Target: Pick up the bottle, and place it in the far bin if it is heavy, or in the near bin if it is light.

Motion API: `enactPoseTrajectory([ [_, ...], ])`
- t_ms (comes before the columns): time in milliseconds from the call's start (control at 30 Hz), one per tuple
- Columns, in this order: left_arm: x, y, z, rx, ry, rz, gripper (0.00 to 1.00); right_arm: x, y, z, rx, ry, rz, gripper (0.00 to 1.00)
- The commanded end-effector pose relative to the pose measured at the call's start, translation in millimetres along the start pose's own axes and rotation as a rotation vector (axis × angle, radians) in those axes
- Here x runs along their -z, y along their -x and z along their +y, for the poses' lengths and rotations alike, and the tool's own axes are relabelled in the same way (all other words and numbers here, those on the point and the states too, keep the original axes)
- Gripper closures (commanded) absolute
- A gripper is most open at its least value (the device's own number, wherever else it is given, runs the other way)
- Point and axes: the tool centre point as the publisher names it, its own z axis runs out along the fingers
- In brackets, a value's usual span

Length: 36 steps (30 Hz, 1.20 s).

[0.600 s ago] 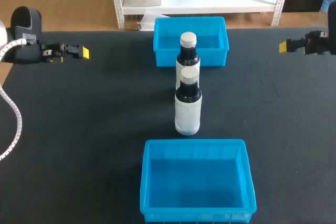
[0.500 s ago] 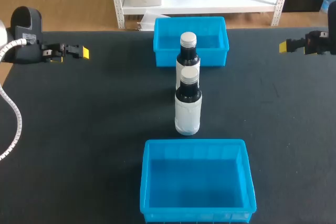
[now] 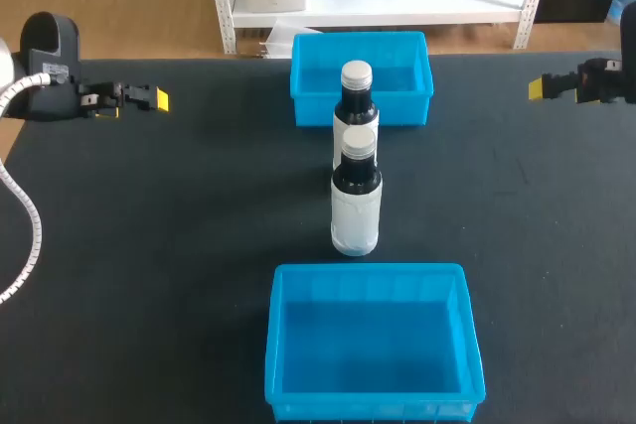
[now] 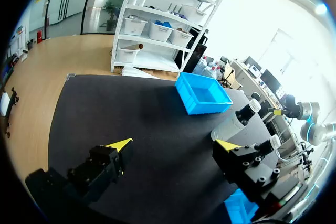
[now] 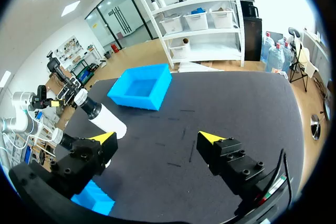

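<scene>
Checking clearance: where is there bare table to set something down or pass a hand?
Bare table spreads both sides of the middle, out to the left gripper and the right gripper. Crowded: the centre line, where far bin, far bottle, near bottle and near bin stand close.

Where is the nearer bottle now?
The nearer bottle stands upright at the centre of the head view, between the near bin and the other bottle.

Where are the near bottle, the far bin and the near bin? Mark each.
near bottle (image 3: 355,220), head view, white label.
far bin (image 3: 313,111), head view, front wall.
near bin (image 3: 373,271), head view, far rim.
</scene>
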Motion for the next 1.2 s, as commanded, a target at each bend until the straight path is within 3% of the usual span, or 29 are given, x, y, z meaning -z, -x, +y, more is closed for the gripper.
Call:
enactPoseTrajectory([
  [33,0.0,0.0,0.0,0.0,0.0,0.0,0.0,1.0,-0.7,0.9,-0.001,-0.005,-0.001,0.0],
  [100,0.0,0.0,0.0,0.0,0.0,0.0,0.0,0.1,0.4,0.3,0.042,-0.006,0.008,0.0],
  [200,0.0,0.0,0.0,0.0,0.0,0.0,0.0,-2.7,5.0,-3.5,0.223,0.15,0.047,0.0],
  [367,0.0,0.0,0.0,0.0,0.0,0.0,0.0,3.0,-1.1,-3.5,0.621,0.45,0.258,0.0],
  [1000,0.0,0.0,0.0,0.0,0.0,0.0,0.0,3.0,-1.1,-3.5,0.621,0.45,0.258,0.0],
  [1200,0.0,0.0,0.0,0.0,0.0,0.0,0.0,-4.8,-12.7,20.0,0.833,0.523,0.159,0.0],
])
